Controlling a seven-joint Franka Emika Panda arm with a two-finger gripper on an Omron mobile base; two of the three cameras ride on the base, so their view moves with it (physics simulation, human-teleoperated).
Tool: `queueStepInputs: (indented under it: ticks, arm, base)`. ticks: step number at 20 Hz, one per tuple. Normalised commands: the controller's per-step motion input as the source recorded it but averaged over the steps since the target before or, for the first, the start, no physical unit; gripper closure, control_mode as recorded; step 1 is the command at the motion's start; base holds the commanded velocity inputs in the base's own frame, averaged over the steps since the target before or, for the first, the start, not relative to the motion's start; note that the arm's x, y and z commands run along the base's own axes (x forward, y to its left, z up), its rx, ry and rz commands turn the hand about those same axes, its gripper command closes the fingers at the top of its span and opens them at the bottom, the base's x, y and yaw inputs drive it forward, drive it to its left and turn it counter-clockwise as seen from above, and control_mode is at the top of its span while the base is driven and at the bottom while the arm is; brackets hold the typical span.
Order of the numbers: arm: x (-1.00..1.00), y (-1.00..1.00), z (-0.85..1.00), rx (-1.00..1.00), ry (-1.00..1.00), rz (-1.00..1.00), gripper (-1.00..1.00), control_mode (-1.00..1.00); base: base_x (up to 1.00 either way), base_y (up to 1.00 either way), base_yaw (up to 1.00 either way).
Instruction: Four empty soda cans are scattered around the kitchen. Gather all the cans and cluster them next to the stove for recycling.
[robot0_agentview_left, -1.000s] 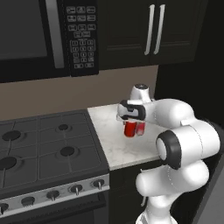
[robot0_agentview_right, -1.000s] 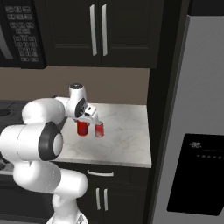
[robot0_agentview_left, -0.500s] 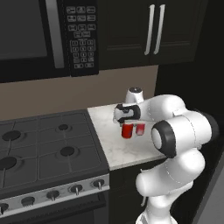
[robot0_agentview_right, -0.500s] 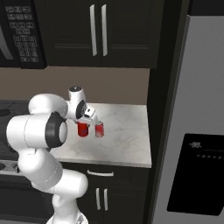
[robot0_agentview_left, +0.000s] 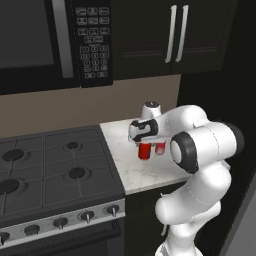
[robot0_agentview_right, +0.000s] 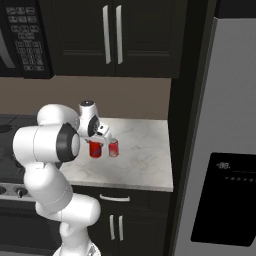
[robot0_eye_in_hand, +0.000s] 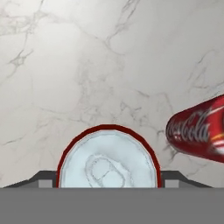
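- The stove (robot0_agentview_left: 55, 170) occupies the left of my left base view; no can stands on it.
- The marble desk (robot0_agentview_left: 150, 170) adjoins the stove's right side.
- My claw (robot0_agentview_left: 144, 144) is directly above the first red can (robot0_agentview_left: 145, 151). In the hand view its silver top (robot0_eye_in_hand: 108, 162) sits between the finger tips; I judge the claw closed on it, can upright.
- A second red can (robot0_agentview_right: 114, 147) stands just beside it, on the right.
- Progress, as judged: two cans clustered near the stove; two remain to be gathered.
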Motion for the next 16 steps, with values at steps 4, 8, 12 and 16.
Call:
queueStepInputs:
  ticks: [4,8,12,16]
  arm:
    - [0.08,0.14,-0.16,0.00,-0.05,0.00,1.00,-1.00]
    - [0.04,0.11,-0.20,-0.01,-0.03,0.00,1.00,-1.00]
    - [-0.06,0.02,-0.26,0.00,0.00,-0.02,1.00,-1.00]
    - [-0.15,0.06,-0.30,0.00,0.00,-0.05,1.00,-1.00]
  base:
    - [0.00,0.00,0.00]
    - [0.00,0.00,0.00]
    - [0.00,0.00,0.00]
    - [0.00,0.00,0.00]
